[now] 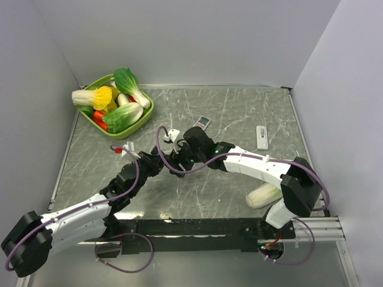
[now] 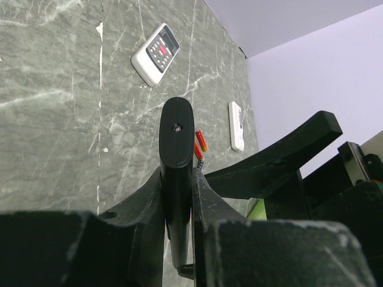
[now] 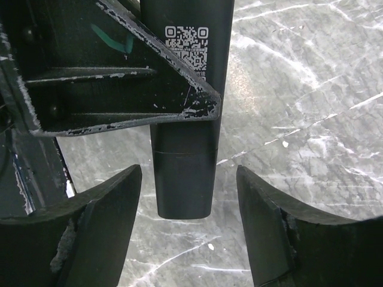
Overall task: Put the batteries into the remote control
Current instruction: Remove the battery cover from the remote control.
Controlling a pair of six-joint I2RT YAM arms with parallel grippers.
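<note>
Top view: my left hand (image 1: 157, 160) and right hand (image 1: 181, 156) meet mid-desk (image 1: 239, 107), tips close together. Whatever sits between them is too dark to pick out here.

Left wrist view: left hand is clenched on the black remote (image 2: 177, 134), pinching it by its broad faces. Its long axis runs crosswise to my fingers, rounded end turned up toward my wrist camera. Two orange-red batteries (image 2: 201, 141) lie on the desk beyond it, a little to the right.

Right wrist view: right hand (image 3: 188, 197) is released. Its fingers (image 3: 102, 215) flank the remote's squared end with a gap on each side, touching nothing. The remote comes in from the top, QR sticker (image 3: 185, 45) facing me, end pointing toward my wrist, long axis in line with my fingers.

Judgement: the right hand is the free one, so work on the remote's end and fetching the batteries falls to it.
</note>
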